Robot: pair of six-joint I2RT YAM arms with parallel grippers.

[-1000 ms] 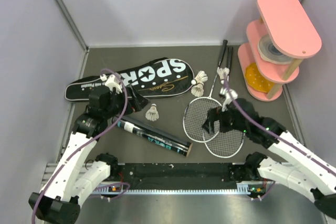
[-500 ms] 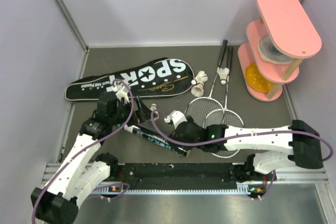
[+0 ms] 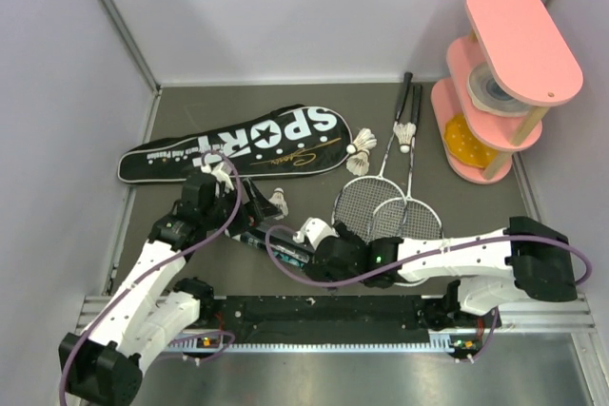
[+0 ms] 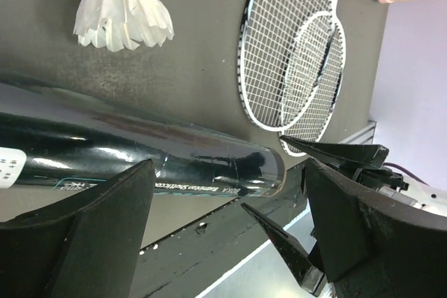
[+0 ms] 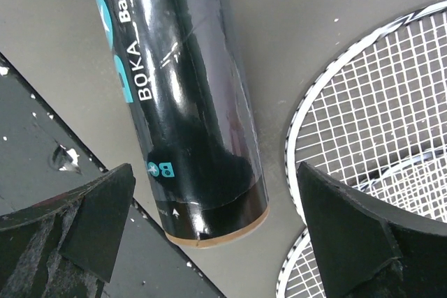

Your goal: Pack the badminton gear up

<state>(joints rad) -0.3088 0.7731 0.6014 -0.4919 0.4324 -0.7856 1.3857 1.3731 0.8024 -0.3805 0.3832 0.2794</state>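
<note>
We see a dark table (image 3: 285, 102) walled in on three sides, with a pink tiered stand (image 3: 514, 54) in its far right corner. The black SPORT bag (image 3: 238, 145) lies flat across the far left part of the table, with its wide end toward the middle.

To its right the two rackets (image 3: 366, 204) lie side by side. Their silver heads overlap near the front, and their black handles point to the back wall, just beside the stand.

The long black shuttle tube (image 5: 188, 102) lies on the table in front of the bag. It is slanted, and its near end is just beside the racket heads and close to the black rail (image 3: 324, 309) at the table's front edge.

Both arms reach over this tube. The left gripper (image 4: 227, 172) has its jaws spread wide above the tube and grips nothing. The right gripper (image 5: 213, 172) is likewise spread wide over the tube's capped end, and its pads are clear of the tube.

Two white shuttlecocks lie together at the bag's wide end. A third shuttlecock (image 3: 407, 137) rests on the racket shafts. A fourth shuttlecock (image 4: 122, 15) lies on the table just beyond the tube, near the left gripper.
</note>
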